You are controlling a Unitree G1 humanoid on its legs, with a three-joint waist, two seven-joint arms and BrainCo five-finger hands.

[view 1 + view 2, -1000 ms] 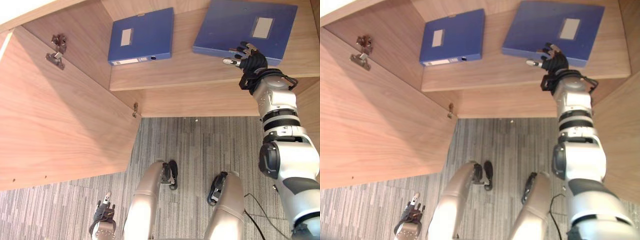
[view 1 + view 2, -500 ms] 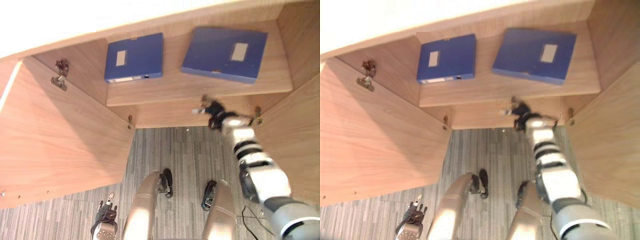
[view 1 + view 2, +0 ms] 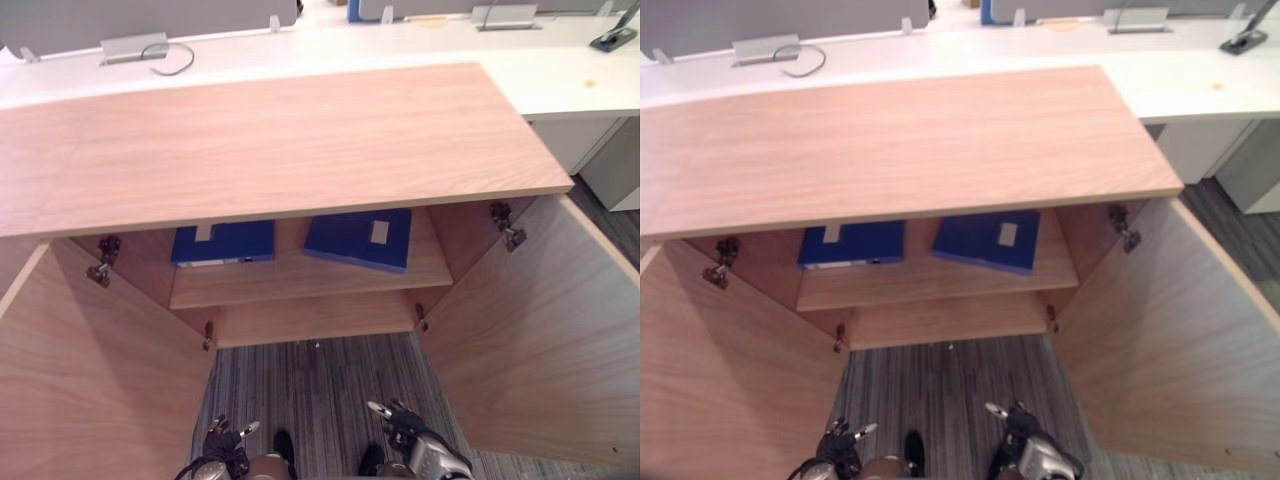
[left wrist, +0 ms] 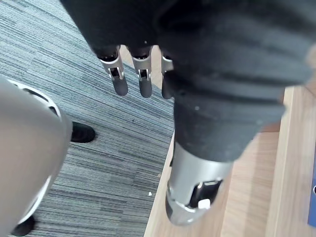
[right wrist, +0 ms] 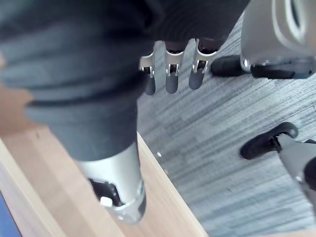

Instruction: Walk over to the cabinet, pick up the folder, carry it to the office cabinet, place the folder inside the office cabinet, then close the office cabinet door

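Silver fingers (image 4: 120, 79) of the left hand (image 3: 226, 446) hang straight and loose, their dark tips a little apart, closing on nothing, and its thumb (image 4: 191, 195) stands off on its own. The right hand (image 3: 402, 422) is the same: relaxed fingers (image 5: 170, 74), thumb (image 5: 118, 197) apart, nothing held. Both hands sit low over the grey striped carpet (image 3: 310, 385), in front of the open office cabinet (image 3: 280, 140) and well apart from what lies in it. Past each hand, its wrist view shows carpet meeting a pale wooden edge of the cabinet. Inside, on the wooden shelf (image 3: 300, 288), lie two blue folders, both flat with a pale label facing up. The left-side folder (image 3: 222, 242) sits square to the shelf's front edge, near the left wall. The right-side folder (image 3: 358, 238) lies beside it, turned askew so that one corner points toward the front edge; the two are near each other but do not touch. Their far parts are hidden under the cabinet's broad wooden top. The left door (image 3: 90, 400) and the right door (image 3: 545, 330) both stand wide open, swung out toward the robot, with metal hinges (image 3: 103, 262) showing at the upper inner corners. Behind the cabinet runs a white desk (image 3: 570, 75) with a thin cable (image 3: 168, 62) looped on it.
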